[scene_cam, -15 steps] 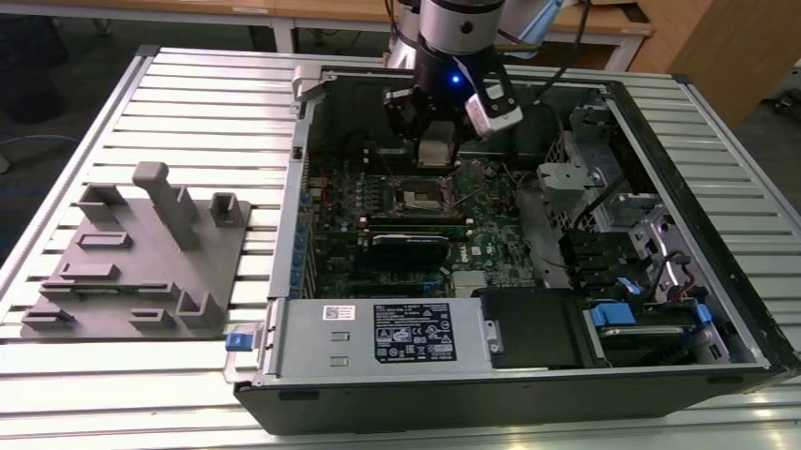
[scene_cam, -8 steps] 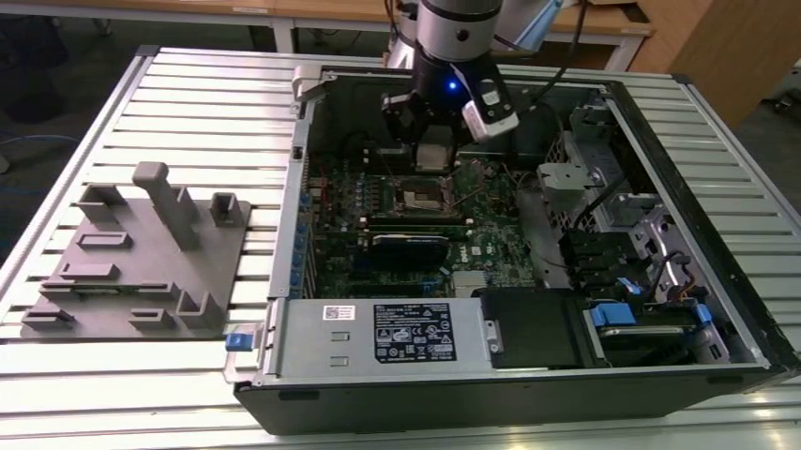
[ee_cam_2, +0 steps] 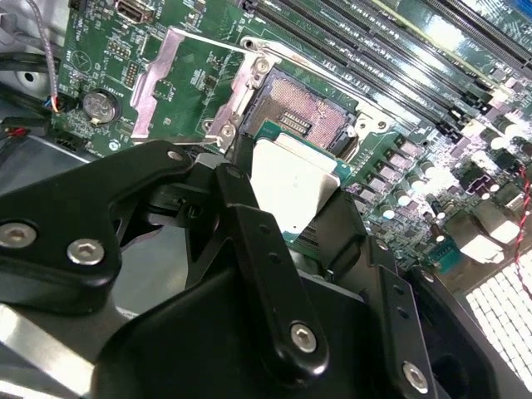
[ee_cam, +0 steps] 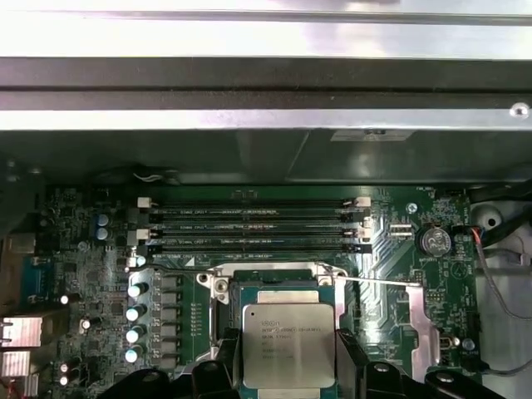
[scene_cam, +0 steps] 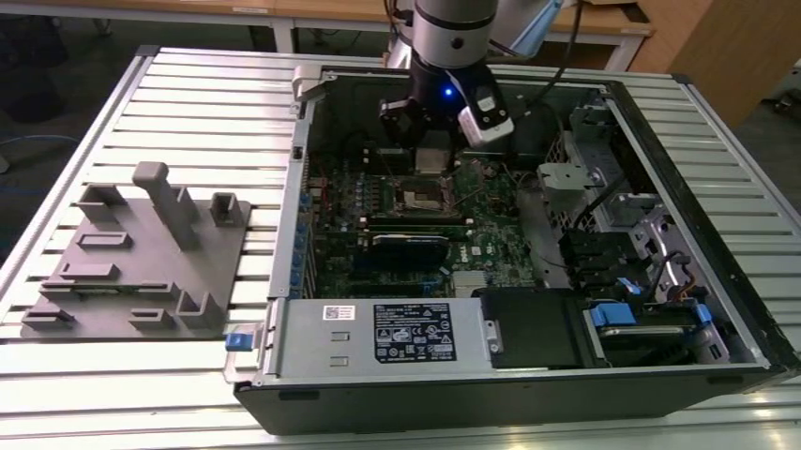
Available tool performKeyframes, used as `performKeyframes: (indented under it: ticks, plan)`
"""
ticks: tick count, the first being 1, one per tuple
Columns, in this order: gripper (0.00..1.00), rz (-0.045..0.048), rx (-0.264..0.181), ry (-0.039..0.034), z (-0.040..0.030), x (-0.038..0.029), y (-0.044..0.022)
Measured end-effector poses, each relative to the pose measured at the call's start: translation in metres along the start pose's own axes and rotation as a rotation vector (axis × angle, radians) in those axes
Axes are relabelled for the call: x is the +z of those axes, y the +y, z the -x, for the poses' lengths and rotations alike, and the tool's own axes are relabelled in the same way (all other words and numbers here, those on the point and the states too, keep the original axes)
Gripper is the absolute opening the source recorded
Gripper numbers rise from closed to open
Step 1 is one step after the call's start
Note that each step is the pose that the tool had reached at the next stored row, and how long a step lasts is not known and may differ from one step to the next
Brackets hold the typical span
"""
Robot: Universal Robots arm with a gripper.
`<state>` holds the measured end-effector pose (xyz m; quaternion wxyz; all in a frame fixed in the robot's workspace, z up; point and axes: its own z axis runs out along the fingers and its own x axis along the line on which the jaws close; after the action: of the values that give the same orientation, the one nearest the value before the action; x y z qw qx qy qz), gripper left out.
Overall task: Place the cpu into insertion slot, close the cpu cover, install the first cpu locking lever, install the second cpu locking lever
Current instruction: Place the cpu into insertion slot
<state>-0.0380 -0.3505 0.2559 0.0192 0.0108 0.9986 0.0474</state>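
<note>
Gleaming silver cpu (ee_cam: 288,345) between fingers (ee_cam: 352,366)

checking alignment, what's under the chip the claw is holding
The open socket sits below the chip, its dark centre partly showing; the rest is covered by chip and claw.

In the second wrist view the fingers (ee_cam_2: 249,224) of the tool (ee_cam_2: 289,195) cover part of the cpu (ee_cam_2: 291,170) and of the insertion slot (ee_cam_2: 303,115); the exterior view's upper edge cuts off the arm (scene_cam: 451,28).
</note>
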Motion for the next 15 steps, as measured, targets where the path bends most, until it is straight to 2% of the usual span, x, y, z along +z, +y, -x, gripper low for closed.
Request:
performKeyframes:
  ticks: [7,12,15]
  plan:
    - [0.54,-0.0001,0.000,0.0000,-0.0022,0.0091,-0.0009]
    - [0.54,-0.0004,0.000,0.0001,-0.0024,0.0094,-0.0010]
    - [0.54,0.0000,0.000,-0.0001,-0.0025,0.0118,-0.0012]
